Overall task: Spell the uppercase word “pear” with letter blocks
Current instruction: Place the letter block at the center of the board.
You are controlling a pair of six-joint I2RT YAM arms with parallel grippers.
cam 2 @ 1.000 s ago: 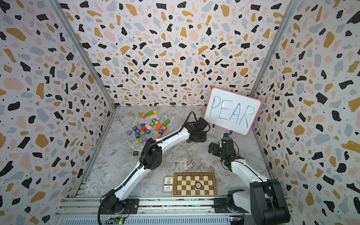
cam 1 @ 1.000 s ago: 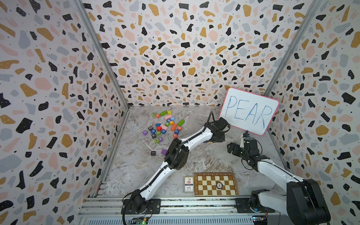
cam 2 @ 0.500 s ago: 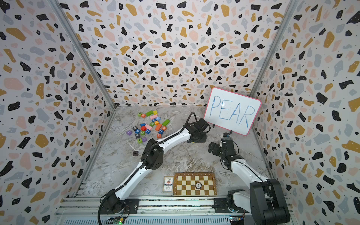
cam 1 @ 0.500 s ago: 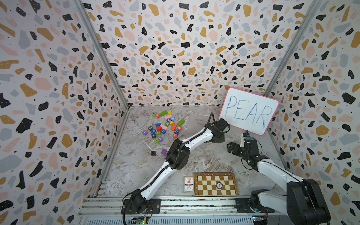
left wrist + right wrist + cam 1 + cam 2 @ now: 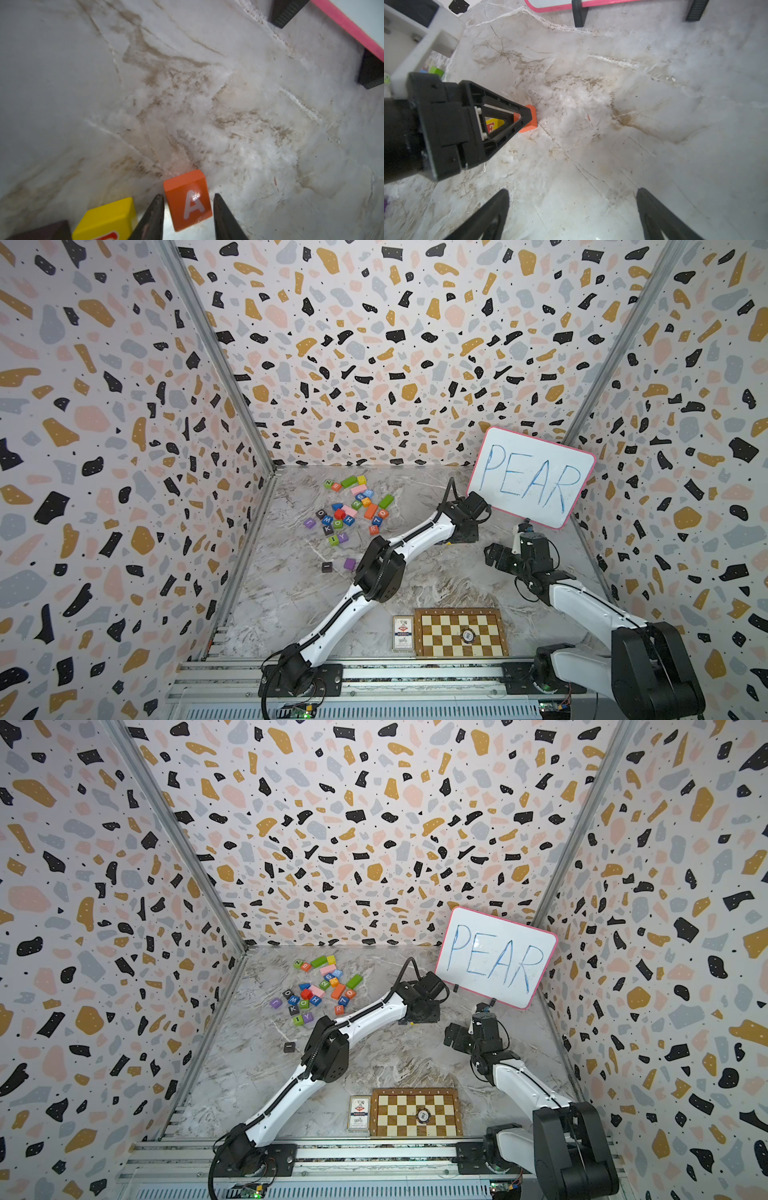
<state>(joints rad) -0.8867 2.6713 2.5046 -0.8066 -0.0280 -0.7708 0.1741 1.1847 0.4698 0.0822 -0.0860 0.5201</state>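
Now, table [image 5: 291, 593]: one marble top, carrying everything beneath both jaws.
Whiteboard [image 5: 532, 477]: one, reading PEAR, standing just beyond the left jaws.
Arms: two; the left arm [image 5: 419, 533] reaches far in, and the right arm [image 5: 582, 605] sits close by.
Chessboard [image 5: 459, 632]: one, carrying one chip [image 5: 468, 635], with one card pack [image 5: 403, 632] beside it; all are well apart from both jaws.
Loose pile [image 5: 353, 510]: many blocks, too small to count, well apart from the left jaws; one R block [image 5: 374, 529] lies at its edge.
Left jaws: narrow, with a sliver of gap on each side of the A block [image 5: 187, 203], which sits on the table between them, ungripped.
Right jaws: wide, empty, near the left jaws.
Row: three blocks show. These are A, one yellow E block [image 5: 106, 218] just outside one left jaw, and one dark block [image 5: 41, 230] beyond it with its letter hidden.
Step in hand, judged: setting down A. Widen evenly, then rise straight, so neither finger drags A or nudges E.
Left to do, judged: R goes on A's free side.
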